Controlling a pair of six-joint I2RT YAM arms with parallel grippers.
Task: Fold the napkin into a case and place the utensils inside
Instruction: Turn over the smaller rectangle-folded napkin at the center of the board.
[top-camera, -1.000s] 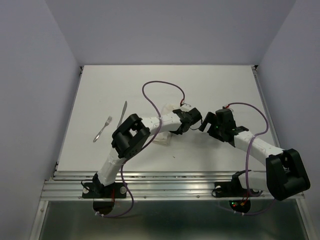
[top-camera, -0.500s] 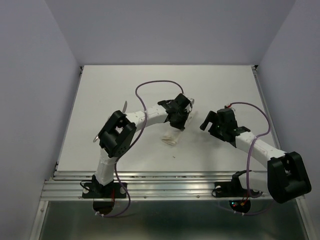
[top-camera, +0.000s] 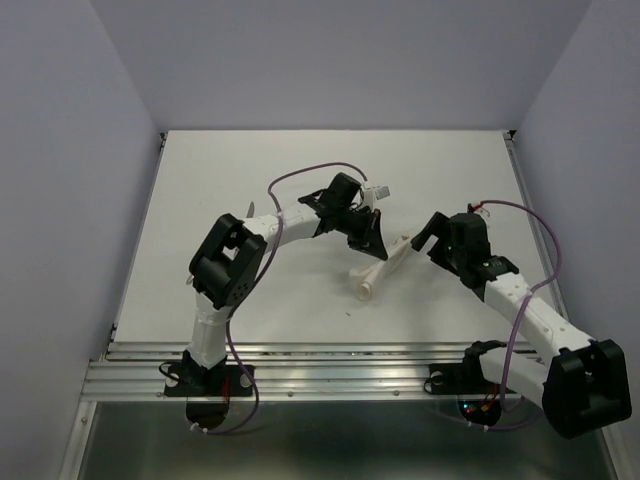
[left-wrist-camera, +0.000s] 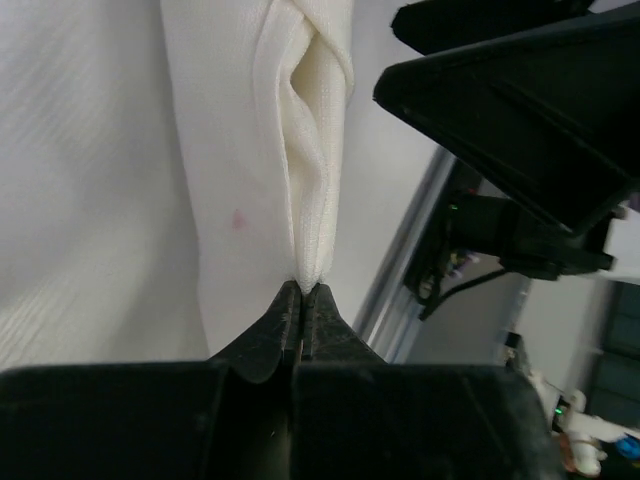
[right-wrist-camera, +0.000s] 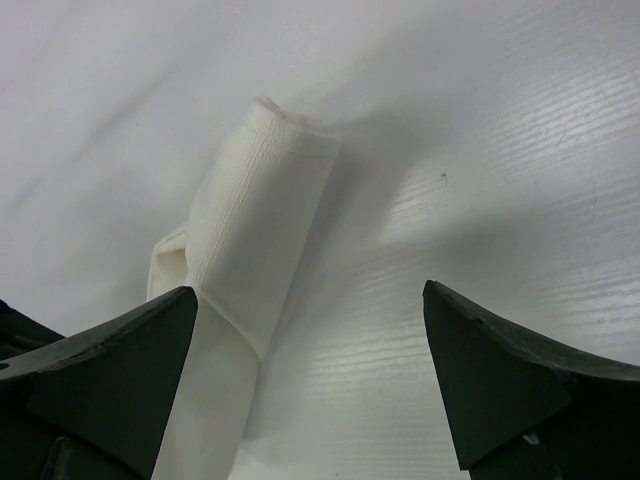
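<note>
— Napkin (top-camera: 378, 272) in the grip, folks: the left claw (left-wrist-camera: 302, 292) has its jaws pressed right together on one edge of the cloth.
— Bunched up into a narrow white roll, isn't it?
— Yes, gathered long and slim. From the left wrist it runs straight out ahead of the fingertips, with the folds pinched where the jaws meet.
— And from above?
— Its long axis is on a diagonal over the surface (top-camera: 220, 170). The upper end is by the two claws, and the lower end points toward the near edge and a touch left. Whether that lower end touches the surface, I can't tell.
— The right claw (right-wrist-camera: 310, 292)?
— Jaws spread wide, holding nothing. It sits just beside the left one, facing the roll. From its own wrist the napkin lies out in front, close to one finger and well off the other, with its rounded end pointing away.
— Any contact there?
— Can't call it; the finger hides that part.
</note>
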